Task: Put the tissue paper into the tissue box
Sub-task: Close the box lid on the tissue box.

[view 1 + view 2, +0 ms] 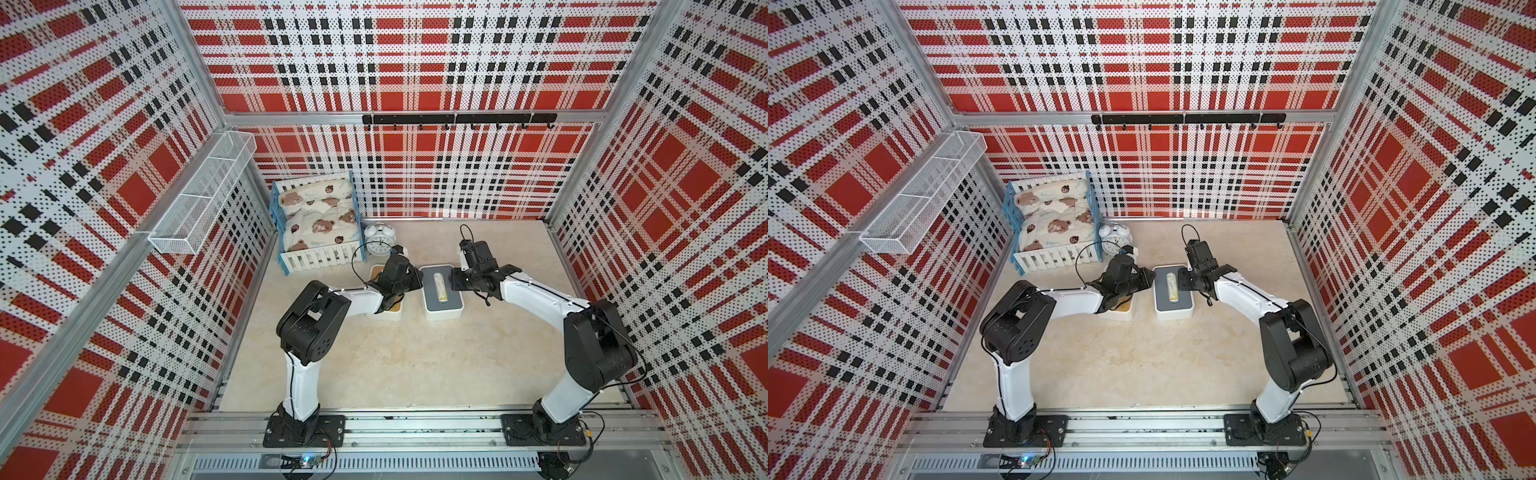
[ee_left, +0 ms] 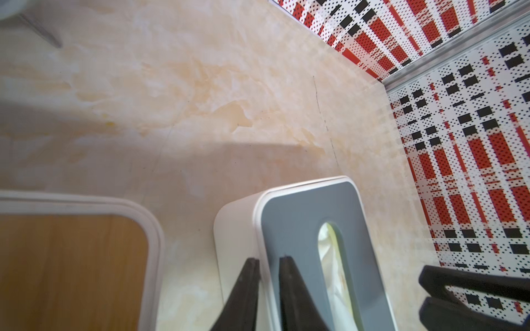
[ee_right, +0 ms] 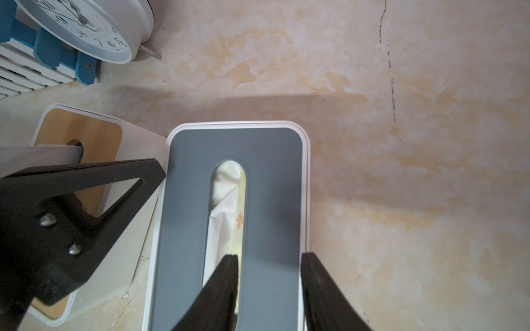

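The tissue box (image 1: pixel 452 300) (image 1: pixel 1185 300) is white with a grey slotted lid (image 3: pixel 186 200) and stands mid-table. White tissue paper (image 3: pixel 225 206) (image 2: pixel 329 252) lies inside it and shows through the slot in both top views. My left gripper (image 2: pixel 268 259) (image 1: pixel 419 283) is at the box's left side, its jaws nearly together on the lid's white rim. My right gripper (image 3: pixel 269 255) (image 1: pixel 455 282) comes from the right. One of its fingers is in the slot and the other is against the box's outer edge, closing on the grey strip of lid between them.
A second white box with a wooden lid (image 3: pixel 86 131) (image 2: pixel 71 258) sits just left of the tissue box, under my left arm. Behind stand an alarm clock (image 1: pixel 379 242) and a doll bed (image 1: pixel 316 224). A wire basket (image 1: pixel 203 191) hangs on the left wall.
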Robot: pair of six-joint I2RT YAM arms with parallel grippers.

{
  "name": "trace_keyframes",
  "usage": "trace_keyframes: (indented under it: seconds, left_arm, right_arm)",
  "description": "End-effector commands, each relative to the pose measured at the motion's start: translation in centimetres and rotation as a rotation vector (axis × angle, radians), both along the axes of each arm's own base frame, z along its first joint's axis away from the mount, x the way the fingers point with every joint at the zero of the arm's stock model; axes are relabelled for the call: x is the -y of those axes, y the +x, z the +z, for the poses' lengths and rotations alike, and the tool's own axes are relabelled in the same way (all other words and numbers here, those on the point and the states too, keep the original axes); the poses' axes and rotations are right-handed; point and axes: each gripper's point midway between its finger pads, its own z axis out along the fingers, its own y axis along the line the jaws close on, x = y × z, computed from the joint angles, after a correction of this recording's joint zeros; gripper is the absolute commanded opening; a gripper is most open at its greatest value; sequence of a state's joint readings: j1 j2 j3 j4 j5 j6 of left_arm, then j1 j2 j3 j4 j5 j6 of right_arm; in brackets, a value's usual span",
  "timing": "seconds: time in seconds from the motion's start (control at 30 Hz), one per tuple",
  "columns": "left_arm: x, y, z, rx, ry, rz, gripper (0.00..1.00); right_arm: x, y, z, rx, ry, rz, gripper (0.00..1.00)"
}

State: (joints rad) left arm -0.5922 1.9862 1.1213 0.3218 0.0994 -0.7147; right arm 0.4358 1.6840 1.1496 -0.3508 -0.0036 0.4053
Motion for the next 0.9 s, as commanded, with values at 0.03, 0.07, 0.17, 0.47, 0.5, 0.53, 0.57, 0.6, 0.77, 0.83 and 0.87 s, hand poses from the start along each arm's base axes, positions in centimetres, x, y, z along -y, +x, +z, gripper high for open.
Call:
trace_keyframes:
  seconds: [0.03, 0.07, 0.17, 0.47, 0.5, 0.53, 0.57, 0.6, 0.77, 0.83, 0.87]
  left_arm:
    - [0.7, 0.4, 0.3, 0.004, -0.018, -0.016, 0.2]
    - [0.7, 0.4, 0.3, 0.004, -0.018, -0.017, 0.2]
    - [0.8, 0.4, 0.2, 0.003, -0.021, -0.02, 0.2]
    - [1.1, 0.7, -0.2, -0.007, -0.018, -0.027, 0.19]
    - [1.1, 0.7, -0.2, -0.008, -0.018, -0.028, 0.18]
    - [1.1, 0.7, -0.2, -0.008, -0.02, -0.029, 0.17]
    - [1.2, 0.7, -0.2, -0.009, -0.022, -0.031, 0.16]
    - [1.1, 0.7, -0.3, -0.011, -0.022, -0.031, 0.16]
    - [1.2, 0.6, -0.3, -0.014, -0.026, -0.038, 0.16]
    - [1.2, 0.6, -0.2, -0.012, -0.027, -0.04, 0.15]
    - [1.0, 0.6, -0.2, -0.012, -0.027, -0.038, 0.15]
  right_arm:
    - [-0.2, -0.3, -1.0, -0.042, -0.012, 0.011, 0.42]
    - [-0.1, -0.3, -1.1, -0.043, -0.014, 0.009, 0.42]
    - [0.0, -0.4, -1.3, -0.046, -0.018, 0.008, 0.41]
    - [0.5, 0.0, -2.3, -0.077, -0.032, -0.011, 0.41]
    - [0.5, 0.0, -2.3, -0.078, -0.032, -0.013, 0.41]
    - [0.6, 0.0, -2.4, -0.081, -0.033, -0.016, 0.41]
    - [0.8, 0.0, -2.3, -0.081, -0.037, -0.021, 0.41]
    - [1.0, 0.1, -2.4, -0.084, -0.041, -0.028, 0.4]
    - [1.4, 0.2, -3.0, -0.105, -0.045, -0.04, 0.39]
    - [1.4, 0.3, -3.2, -0.113, -0.046, -0.038, 0.38]
    - [1.3, 0.3, -3.2, -0.116, -0.047, -0.036, 0.38]
